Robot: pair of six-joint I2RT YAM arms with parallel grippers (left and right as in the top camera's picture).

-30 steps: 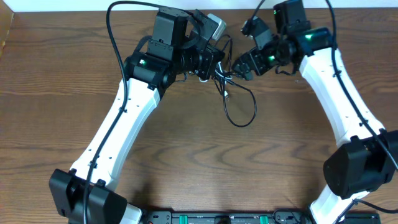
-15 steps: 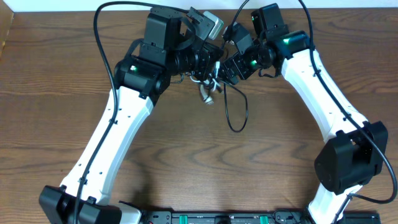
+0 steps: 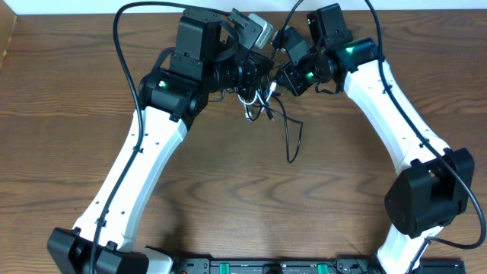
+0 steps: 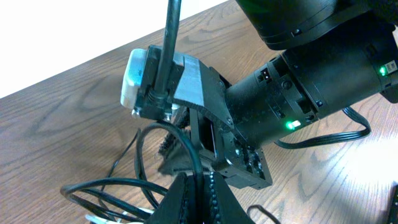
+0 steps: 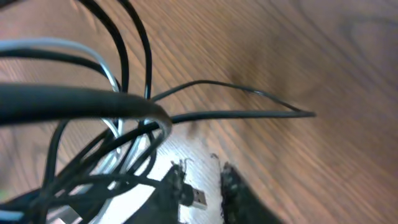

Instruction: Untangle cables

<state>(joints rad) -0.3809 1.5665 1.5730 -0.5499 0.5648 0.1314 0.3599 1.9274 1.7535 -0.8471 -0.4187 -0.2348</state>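
The cables [image 3: 263, 105] are a knot of thin black strands and a white one, hanging between both grippers at the table's far middle. One black loop [image 3: 292, 141] trails toward me on the wood. My left gripper [image 3: 253, 78] is shut on a black strand [image 4: 186, 146], which runs up out of its fingertips [image 4: 200, 186]. My right gripper [image 3: 276, 79] meets the knot from the right. Its jaws [image 5: 204, 182] stand close together with a small USB plug [image 5: 198, 198] between them. Black and white strands [image 5: 118, 134] cross just in front of it.
The wooden table [image 3: 68, 114] spreads out on all sides of the knot. A white wall edge [image 3: 114, 6] runs along the far side. The right arm's black wrist housing [image 4: 311, 68] fills the upper right of the left wrist view, very near my left fingers.
My right gripper's jaws have closed in around the plug end. The trailing black loop has narrowed. Both arms shifted left a second ago, then held.
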